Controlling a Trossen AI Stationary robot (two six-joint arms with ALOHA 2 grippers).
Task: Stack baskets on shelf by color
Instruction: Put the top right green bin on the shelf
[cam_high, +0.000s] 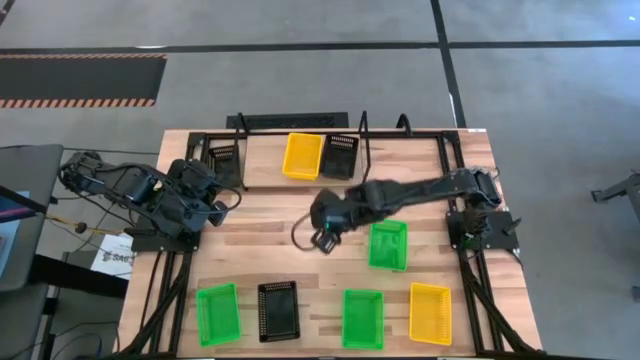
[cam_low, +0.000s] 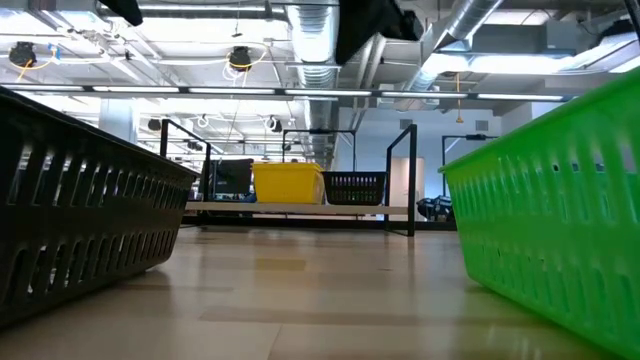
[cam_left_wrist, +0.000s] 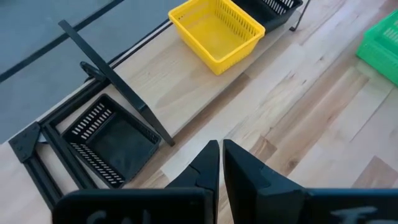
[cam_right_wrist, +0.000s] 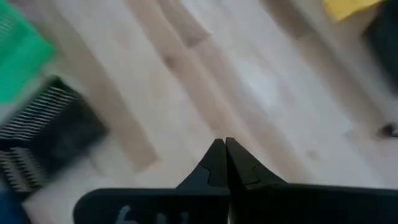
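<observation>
Reaching: right gripper (cam_high: 323, 240) is hanging over mid-surface, fingers pressed together, holding nothing, just left of a lone green basket (cam_high: 388, 245).
Waiting: left gripper (cam_high: 222, 207) is sitting at the left side, fingers pressed together, empty.
Shelf (cam_high: 270, 165): is lying along the far edge, with a black basket (cam_high: 223, 158) on the table just left of it, carrying a yellow basket (cam_high: 302, 155) touching another black basket (cam_high: 338, 156).
Near row: green (cam_high: 217, 314), black (cam_high: 278, 311), green (cam_high: 363, 318) and yellow (cam_high: 430, 313) are sitting apart on the surface (cam_high: 270, 250).
</observation>
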